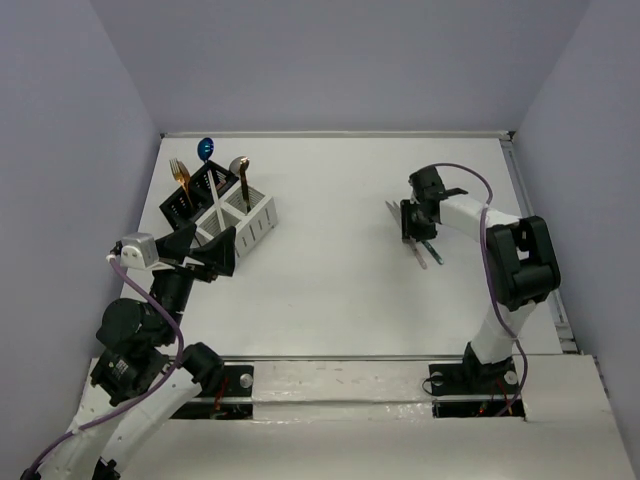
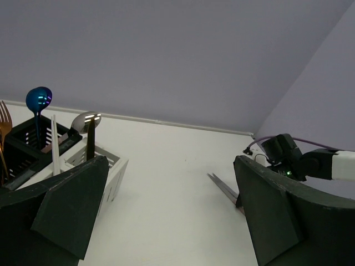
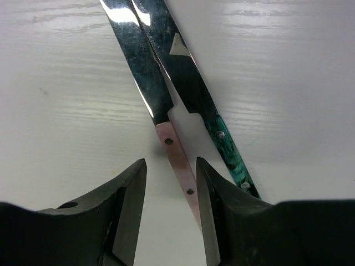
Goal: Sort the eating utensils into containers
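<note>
Two silver-bladed knives lie side by side on the table [image 1: 330,280], one with a pink handle [image 3: 180,160] and one with a green handle [image 3: 230,160]; they also show in the top view [image 1: 422,247]. My right gripper [image 3: 171,183] is open and low over them, its fingers on either side of the pink handle, with the green handle outside the right finger. My left gripper [image 2: 172,210] is open and empty, just in front of the white caddy [image 1: 250,217]. The black caddy [image 1: 192,192] holds a blue spoon [image 2: 39,100] and a gold fork [image 2: 4,119]. A white chopstick [image 2: 55,144] and a silver spoon [image 2: 86,120] also stand upright.
The two caddies stand side by side at the far left of the table. Grey walls close in the far, left and right sides. The right arm [image 2: 310,163] shows in the left wrist view.
</note>
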`<state>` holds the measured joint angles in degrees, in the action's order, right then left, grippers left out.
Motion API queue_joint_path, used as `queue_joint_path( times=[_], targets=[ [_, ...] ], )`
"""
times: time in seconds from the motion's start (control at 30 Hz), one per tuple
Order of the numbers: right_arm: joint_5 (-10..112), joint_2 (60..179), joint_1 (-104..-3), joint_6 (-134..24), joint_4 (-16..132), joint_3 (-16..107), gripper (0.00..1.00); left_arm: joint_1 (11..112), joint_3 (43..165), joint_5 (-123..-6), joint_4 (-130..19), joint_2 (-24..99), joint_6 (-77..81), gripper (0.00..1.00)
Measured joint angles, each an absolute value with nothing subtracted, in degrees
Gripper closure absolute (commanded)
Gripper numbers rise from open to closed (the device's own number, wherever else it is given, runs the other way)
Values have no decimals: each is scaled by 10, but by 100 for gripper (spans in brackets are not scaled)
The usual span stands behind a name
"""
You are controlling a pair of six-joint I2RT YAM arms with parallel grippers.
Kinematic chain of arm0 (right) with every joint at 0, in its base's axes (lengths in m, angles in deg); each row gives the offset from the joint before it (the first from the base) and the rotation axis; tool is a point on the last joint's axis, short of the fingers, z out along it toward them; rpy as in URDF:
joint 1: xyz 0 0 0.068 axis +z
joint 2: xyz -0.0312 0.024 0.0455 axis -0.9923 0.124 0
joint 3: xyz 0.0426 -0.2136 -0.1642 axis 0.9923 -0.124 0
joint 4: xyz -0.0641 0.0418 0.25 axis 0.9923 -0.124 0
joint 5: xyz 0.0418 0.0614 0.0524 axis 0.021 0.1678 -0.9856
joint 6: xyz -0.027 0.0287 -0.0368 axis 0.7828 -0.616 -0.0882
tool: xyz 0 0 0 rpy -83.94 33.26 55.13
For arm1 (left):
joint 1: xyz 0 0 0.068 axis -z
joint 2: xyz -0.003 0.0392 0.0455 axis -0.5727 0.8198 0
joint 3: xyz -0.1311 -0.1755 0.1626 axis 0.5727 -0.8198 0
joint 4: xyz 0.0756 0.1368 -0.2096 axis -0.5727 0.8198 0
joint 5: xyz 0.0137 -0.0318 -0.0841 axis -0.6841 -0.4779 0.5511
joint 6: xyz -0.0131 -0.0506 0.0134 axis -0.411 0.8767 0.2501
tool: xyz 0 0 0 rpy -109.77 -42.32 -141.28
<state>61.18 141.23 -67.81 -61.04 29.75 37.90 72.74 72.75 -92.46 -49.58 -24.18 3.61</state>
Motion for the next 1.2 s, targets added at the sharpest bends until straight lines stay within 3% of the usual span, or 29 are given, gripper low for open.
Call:
queue_joint_path(
  times=[0.33,0.6,0.97,1.2],
  targets=[
    [616,1451,-676,-598,299,395,64,727,728,-924,-496,-242,36,1],
    [626,1465,-662,-589,296,413,100,727,728,-923,-496,-242,36,1],
    [587,1427,-596,-594,321,414,100,727,728,-922,-496,-242,36,1],
    [538,1349,-505,-626,467,442,100,727,728,-920,-496,-242,36,1]
  ],
)
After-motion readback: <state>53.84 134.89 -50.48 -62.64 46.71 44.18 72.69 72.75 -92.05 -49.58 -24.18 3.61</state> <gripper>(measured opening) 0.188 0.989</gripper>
